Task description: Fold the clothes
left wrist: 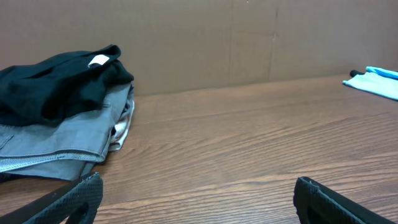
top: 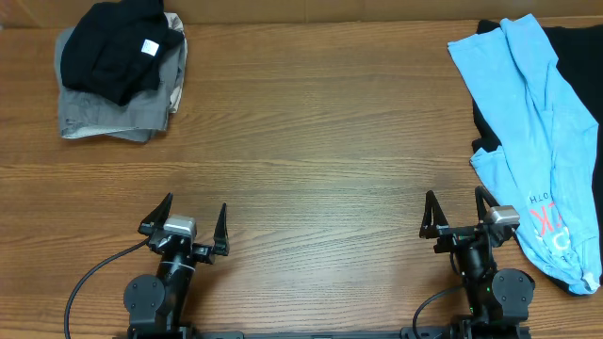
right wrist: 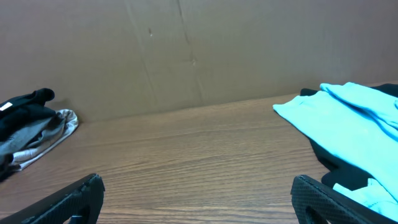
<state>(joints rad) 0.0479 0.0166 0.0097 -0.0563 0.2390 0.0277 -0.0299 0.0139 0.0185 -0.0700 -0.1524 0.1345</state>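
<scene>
A light blue T-shirt (top: 546, 141) with red-and-white lettering lies crumpled at the right side of the table, on top of a loose black garment (top: 575, 56). In the right wrist view the shirt (right wrist: 348, 118) lies to the right, the black garment (right wrist: 333, 165) under it. My right gripper (top: 459, 218) is open and empty near the front edge, just left of the shirt's lower end; its jaws (right wrist: 199, 199) frame bare wood. My left gripper (top: 185, 219) is open and empty at the front left, its jaws (left wrist: 199, 199) over bare wood.
A stack of folded clothes sits at the back left: a black garment (top: 118, 47) with a white label on a grey one (top: 118, 108). It shows in the left wrist view (left wrist: 56, 118). A brown cardboard wall (right wrist: 186, 50) stands behind the wooden table (top: 311, 141).
</scene>
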